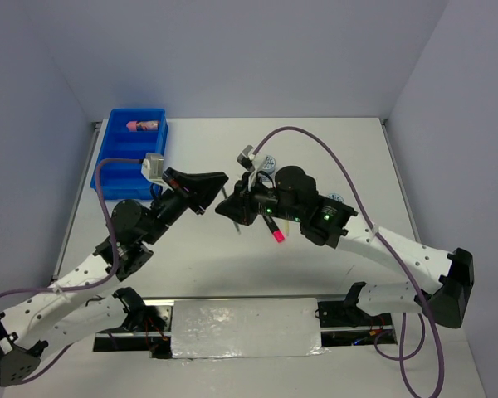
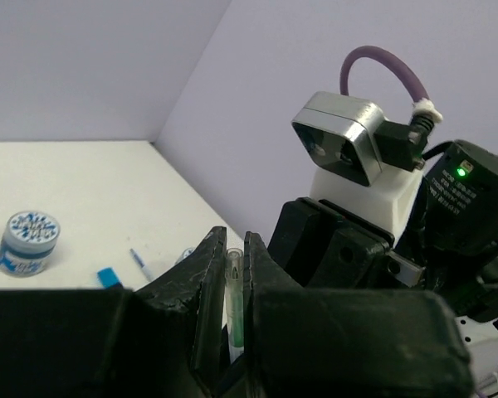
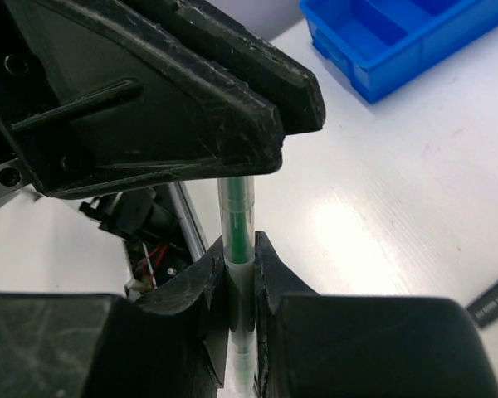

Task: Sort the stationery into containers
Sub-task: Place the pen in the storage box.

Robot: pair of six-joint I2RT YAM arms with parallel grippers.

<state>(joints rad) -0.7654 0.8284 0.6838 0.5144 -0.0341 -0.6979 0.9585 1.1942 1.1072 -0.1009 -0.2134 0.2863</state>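
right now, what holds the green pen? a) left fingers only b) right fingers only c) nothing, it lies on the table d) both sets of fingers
D: the right fingers are shut on the pen, and the left fingers are shut on it too.

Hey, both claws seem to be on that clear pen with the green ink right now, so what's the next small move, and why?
Probably open the right claw and let go. It and the left claw are both shut on the pen, held off the table between them, and the blue tray lies on the left arm's side, so the left claw looks better placed to carry it over.
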